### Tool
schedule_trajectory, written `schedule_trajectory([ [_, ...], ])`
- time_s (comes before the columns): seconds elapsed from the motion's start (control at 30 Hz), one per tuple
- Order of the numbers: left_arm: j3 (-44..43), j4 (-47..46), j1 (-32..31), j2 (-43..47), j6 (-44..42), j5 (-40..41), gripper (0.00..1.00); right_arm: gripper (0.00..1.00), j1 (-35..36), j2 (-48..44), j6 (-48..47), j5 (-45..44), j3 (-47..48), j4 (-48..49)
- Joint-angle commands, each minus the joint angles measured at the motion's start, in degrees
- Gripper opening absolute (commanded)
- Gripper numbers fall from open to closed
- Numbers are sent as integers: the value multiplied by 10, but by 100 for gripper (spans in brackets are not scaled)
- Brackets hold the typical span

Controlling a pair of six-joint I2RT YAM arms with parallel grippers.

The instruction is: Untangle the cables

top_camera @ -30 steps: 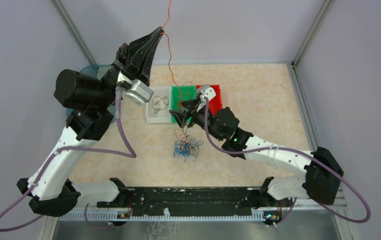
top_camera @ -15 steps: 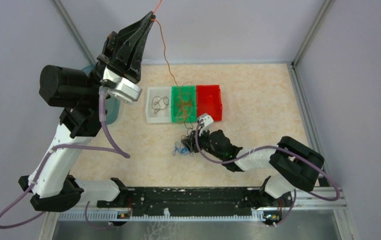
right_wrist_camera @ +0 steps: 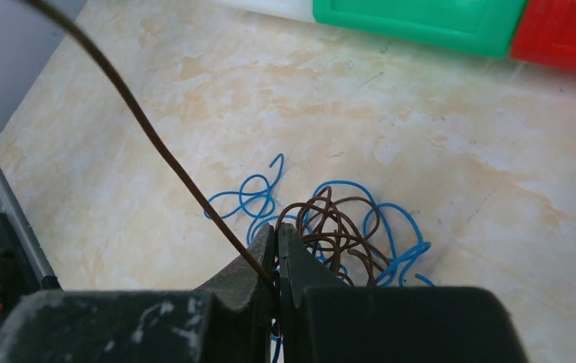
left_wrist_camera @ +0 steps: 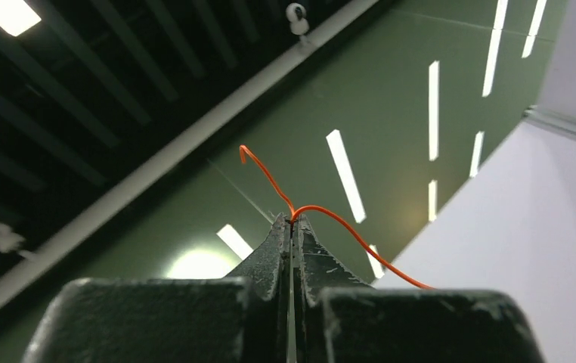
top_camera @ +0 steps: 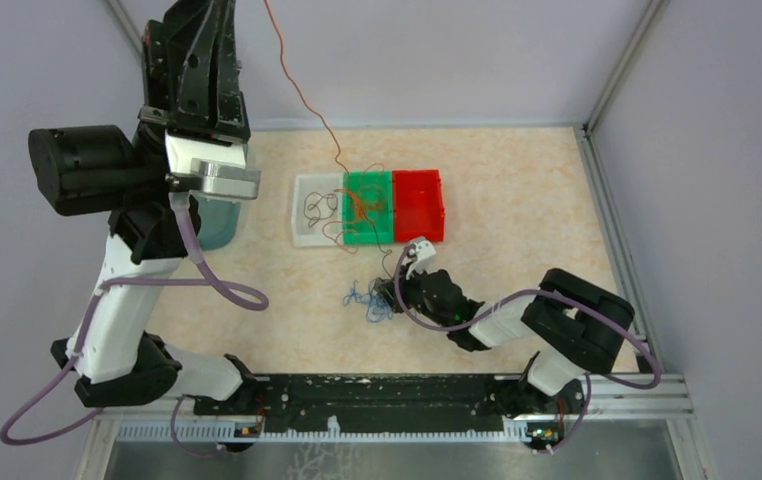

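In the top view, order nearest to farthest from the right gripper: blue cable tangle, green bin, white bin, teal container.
1. blue cable tangle, at the right gripper.
2. green bin, middle of the row.
3. white bin, row's left end.
4. teal container, far left.

Matt black right pincer [right_wrist_camera: 277, 238], scuffed grey at its edges; beyond it smooth glossy-coated cables [right_wrist_camera: 332, 225] on a smooth marbled tabletop [right_wrist_camera: 436, 128]; further off, shiny plastic green bin [right_wrist_camera: 421, 19]
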State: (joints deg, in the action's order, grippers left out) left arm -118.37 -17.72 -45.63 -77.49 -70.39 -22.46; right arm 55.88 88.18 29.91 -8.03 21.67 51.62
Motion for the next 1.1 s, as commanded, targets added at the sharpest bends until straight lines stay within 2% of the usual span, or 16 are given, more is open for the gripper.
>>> schedule_trajectory([
  [0.0, -44, -61, -3, -17, -114, -39, 0, 1, 7, 13, 26, -38, -6, 14],
  [0.23, -165, -86, -3, -87, -176, -29, 0, 0, 7, 16, 61, -94, 8, -45],
  [0.33, -145, -90, -3, -80, -191, -29, 0, 0, 8, 17, 75, -110, 17, -77],
  [0.4, -123, -54, -2, -64, -189, -27, 0, 0, 9, 13, 69, -106, 14, -68],
  [0.47, -79, -96, -3, -56, -212, -31, 0, 0, 13, 8, 76, -122, 21, -102],
  [0.53, -107, -120, -2, -75, -224, -42, 0, 0, 13, 8, 93, -140, 20, -114],
  [0.57, -132, -111, -3, -86, -215, -44, 0, 3, 14, 6, 96, -141, 20, -114],
  [0.63, -156, -44, -3, -88, -206, -35, 0, 17, 15, -3, 77, -126, 19, -98],
  [0.7, -115, 6, -2, -62, -198, -20, 0, 24, 18, -22, 57, -113, 17, -87],
  [0.83, 22, 58, -3, -2, -186, -9, 0, 41, 19, -86, 19, -77, 10, -83],
  [0.93, 81, 72, -3, 15, -176, 6, 0, 48, 19, -143, -4, -56, 11, -110],
  [1.07, 108, 69, -3, 7, -153, 48, 0, 52, 19, -221, -22, -48, 8, -161],
])
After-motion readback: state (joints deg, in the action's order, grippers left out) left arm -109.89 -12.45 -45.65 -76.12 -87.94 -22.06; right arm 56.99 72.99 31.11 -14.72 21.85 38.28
